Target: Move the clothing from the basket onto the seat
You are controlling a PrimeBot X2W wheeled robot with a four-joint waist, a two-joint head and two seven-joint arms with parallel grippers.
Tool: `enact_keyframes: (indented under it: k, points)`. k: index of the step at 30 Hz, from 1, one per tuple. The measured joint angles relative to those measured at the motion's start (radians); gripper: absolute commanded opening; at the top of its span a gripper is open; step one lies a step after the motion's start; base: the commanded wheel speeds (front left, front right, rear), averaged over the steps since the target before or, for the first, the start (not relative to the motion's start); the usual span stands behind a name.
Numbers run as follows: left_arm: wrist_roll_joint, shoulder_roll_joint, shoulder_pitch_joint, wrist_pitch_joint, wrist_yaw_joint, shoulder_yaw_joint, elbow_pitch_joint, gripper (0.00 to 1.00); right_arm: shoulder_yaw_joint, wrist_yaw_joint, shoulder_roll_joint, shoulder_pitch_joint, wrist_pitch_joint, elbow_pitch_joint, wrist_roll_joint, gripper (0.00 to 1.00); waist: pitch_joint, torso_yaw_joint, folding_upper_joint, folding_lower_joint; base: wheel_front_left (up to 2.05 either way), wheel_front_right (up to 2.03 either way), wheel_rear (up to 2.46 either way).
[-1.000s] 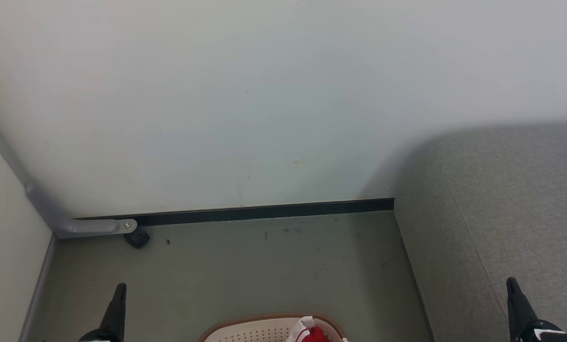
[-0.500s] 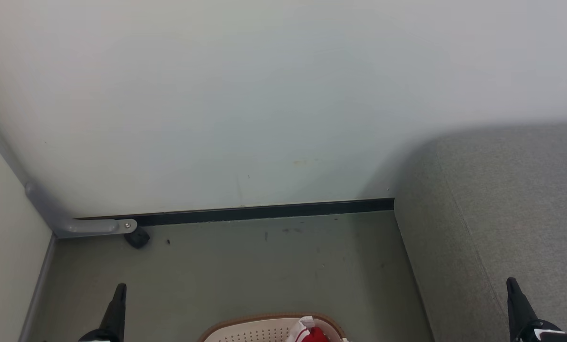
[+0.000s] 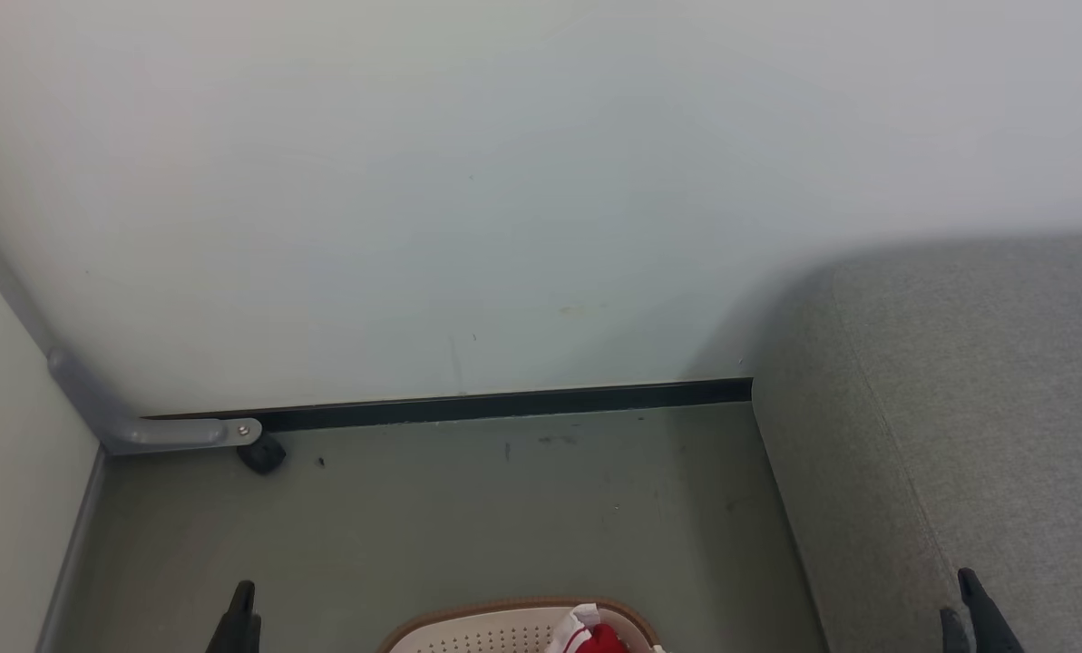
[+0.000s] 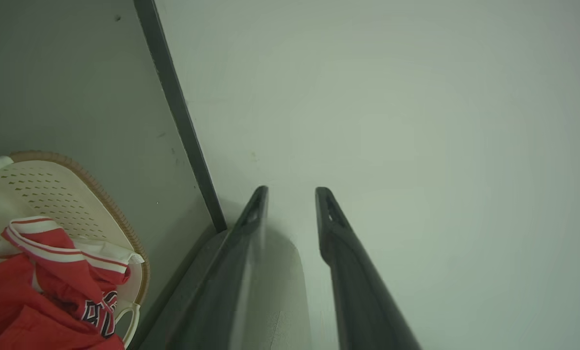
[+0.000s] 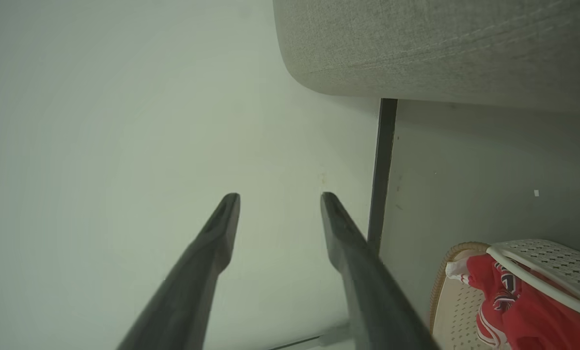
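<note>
Two empty pincers, left pincer point(image 4: 290, 194) and right pincer point(image 5: 277, 199), jaws partly spread; clothing point(image 4: 27, 291) in basket point(image 4: 46, 187) looks soft, light; pinch a raised fold.

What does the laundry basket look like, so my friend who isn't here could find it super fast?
Find the big grey seat against the pale wall; on the floor just left of it sits the laundry basket. It is rounded, cream plastic dotted with small holes, with a brown rim, and red and white clothing lies inside.
</note>
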Motion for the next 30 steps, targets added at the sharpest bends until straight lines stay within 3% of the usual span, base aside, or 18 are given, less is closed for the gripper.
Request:
enact_keyframes:
  k: [18,30]
  points:
    - [0.075,0.001,0.002,-0.065,0.017,-0.047,-0.027,1.00,0.046,-0.007,0.000,-0.005,-0.064,0.000,-0.079,1.00,0.002,0.000,0.0000,0.0000,0.00,0.00,0.00]
    - [0.239,0.003,-0.001,-0.108,0.056,-0.081,-0.062,1.00,0.080,-0.034,-0.005,-0.014,-0.107,-0.016,-0.235,1.00,0.007,0.001,0.0000,0.0000,0.00,0.00,0.00]
